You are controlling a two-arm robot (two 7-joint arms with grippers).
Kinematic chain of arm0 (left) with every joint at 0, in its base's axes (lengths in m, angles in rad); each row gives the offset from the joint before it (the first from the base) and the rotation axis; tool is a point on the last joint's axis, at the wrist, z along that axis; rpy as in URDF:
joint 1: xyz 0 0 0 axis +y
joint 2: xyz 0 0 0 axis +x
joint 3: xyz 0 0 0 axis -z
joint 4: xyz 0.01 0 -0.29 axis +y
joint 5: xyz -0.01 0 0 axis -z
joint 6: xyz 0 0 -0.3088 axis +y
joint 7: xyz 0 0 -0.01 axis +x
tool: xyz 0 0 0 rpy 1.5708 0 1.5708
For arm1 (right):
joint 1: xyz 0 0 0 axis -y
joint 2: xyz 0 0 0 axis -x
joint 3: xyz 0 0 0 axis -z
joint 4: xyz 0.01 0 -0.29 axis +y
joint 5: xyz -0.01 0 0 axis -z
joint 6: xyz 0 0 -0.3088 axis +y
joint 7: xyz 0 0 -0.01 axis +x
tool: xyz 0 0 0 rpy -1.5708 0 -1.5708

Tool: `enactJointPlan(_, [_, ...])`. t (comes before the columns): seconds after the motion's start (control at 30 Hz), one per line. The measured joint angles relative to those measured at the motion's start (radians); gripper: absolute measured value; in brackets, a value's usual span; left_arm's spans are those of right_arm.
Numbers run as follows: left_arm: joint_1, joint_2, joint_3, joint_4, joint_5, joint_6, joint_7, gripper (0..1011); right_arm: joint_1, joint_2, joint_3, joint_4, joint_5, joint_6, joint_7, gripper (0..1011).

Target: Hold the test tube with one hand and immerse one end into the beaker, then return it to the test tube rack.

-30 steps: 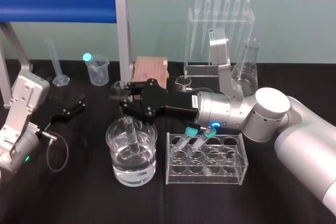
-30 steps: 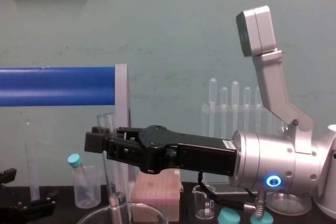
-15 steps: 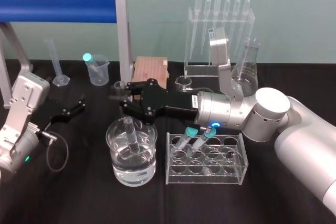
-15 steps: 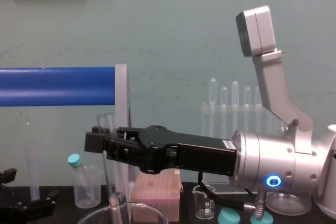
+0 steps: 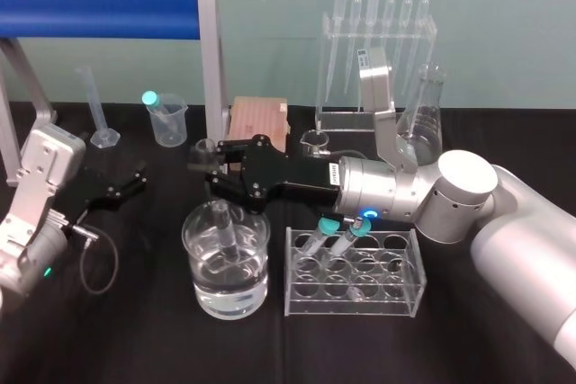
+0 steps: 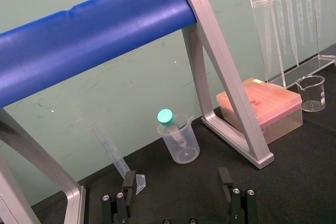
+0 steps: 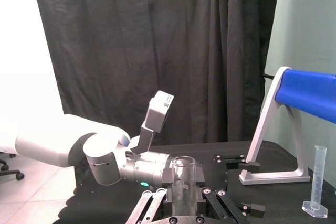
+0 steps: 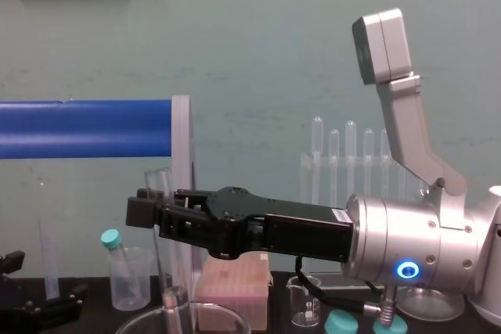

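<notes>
My right gripper (image 5: 213, 171) reaches in from the right and is shut on the upright test tube (image 5: 223, 229), a clear uncapped glass tube. The tube's lower end stands inside the beaker (image 5: 189, 245), a wide clear vessel holding water at the front centre. From the chest the tube (image 8: 160, 187) rises above the black fingers (image 8: 143, 210) and the beaker rim (image 8: 141, 321) shows below. In the right wrist view the tube (image 7: 182, 174) stands between both fingers. The test tube rack (image 5: 396, 299) sits just right of the beaker. My left gripper (image 6: 177, 182) rests open at the left (image 5: 126, 184).
Two teal-capped tubes (image 5: 335, 233) lean in the rack. At the back stand a pipette stand (image 5: 373, 51), a conical flask (image 5: 423, 119), a pink box (image 5: 258, 121), a small beaker (image 5: 315, 141), a plastic beaker with a teal-capped tube (image 5: 166, 119), a graduated cylinder (image 5: 97, 110) and a blue-barred frame (image 5: 99, 6).
</notes>
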Motion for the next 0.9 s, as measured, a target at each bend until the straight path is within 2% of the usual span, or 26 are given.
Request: enactJointPlan(0.9, [0.000, 0.000, 0.000, 0.000, 0.000, 0.000, 0.000, 1000, 0.000, 0.000, 0.000, 0.000, 0.000, 0.000, 0.000, 225])
